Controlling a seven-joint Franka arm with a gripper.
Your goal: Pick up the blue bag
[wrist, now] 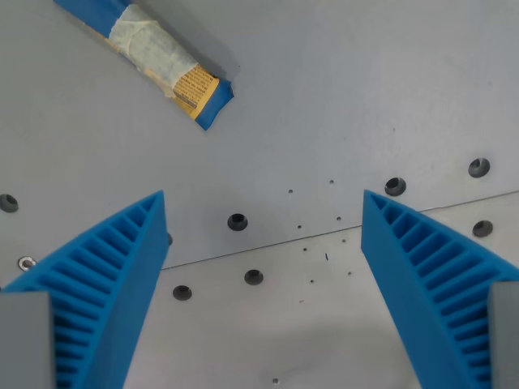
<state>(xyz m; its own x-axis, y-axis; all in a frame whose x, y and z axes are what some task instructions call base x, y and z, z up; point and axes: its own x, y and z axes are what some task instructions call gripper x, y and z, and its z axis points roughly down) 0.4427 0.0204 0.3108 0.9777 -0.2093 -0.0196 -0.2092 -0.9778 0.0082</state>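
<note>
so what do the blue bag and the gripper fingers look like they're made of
Blue bag: probably thin plastic film, glossy blue with a crinkled pale wrap and a printed yellow panel. Gripper fingers: likely matte blue flexible plastic or rubber, judging by the ribbed lattice. Both are guesses from looks.

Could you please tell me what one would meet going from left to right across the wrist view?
The left blue finger → the blue bag lying at the top → the bare grey table with its screw holes → the right blue finger. The gripper is open and empty.
</note>
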